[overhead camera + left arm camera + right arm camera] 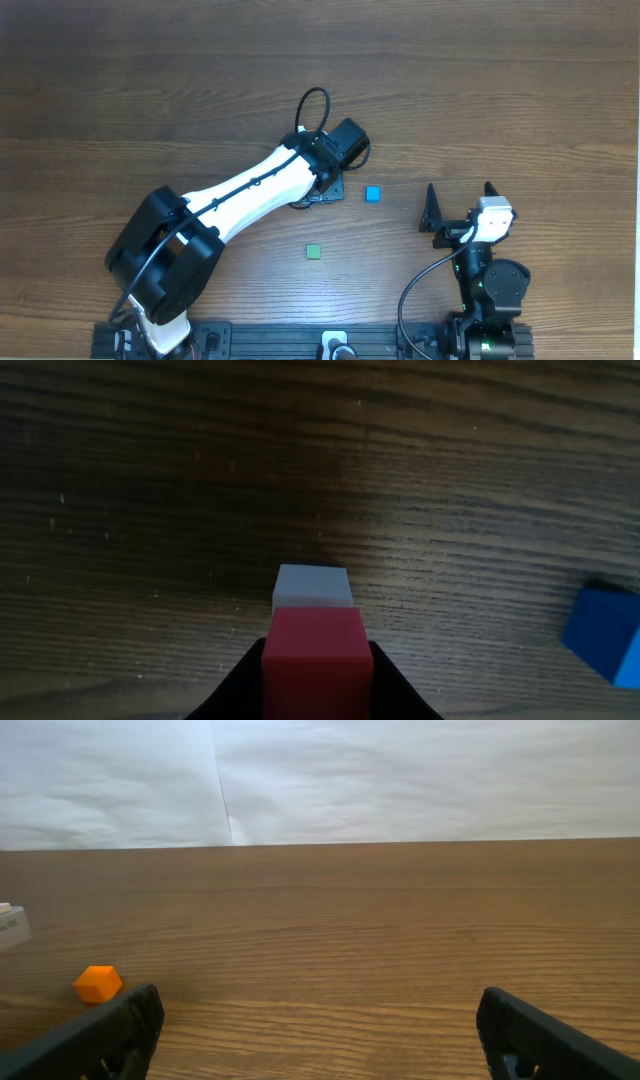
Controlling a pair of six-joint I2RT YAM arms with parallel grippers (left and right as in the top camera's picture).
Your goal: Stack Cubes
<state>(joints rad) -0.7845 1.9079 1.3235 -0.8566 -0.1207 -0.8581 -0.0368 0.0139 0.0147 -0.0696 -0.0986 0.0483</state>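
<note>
Red cube (315,660): small, clamped between the fingers of my left gripper (316,682).
Pale grey cube (313,585): on the table just beyond it, dead ahead, edges square.
Right gripper (458,198): fingers apart, well off; left is nearer.

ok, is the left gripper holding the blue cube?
No, the left gripper is shut on a red cube; the blue cube lies apart on the table.

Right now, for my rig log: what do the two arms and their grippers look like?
The left arm has white shells, black joints and a looping black cable. The right arm is black with a white wrist block and green lights; the right gripper has pointed black fingers.
</note>
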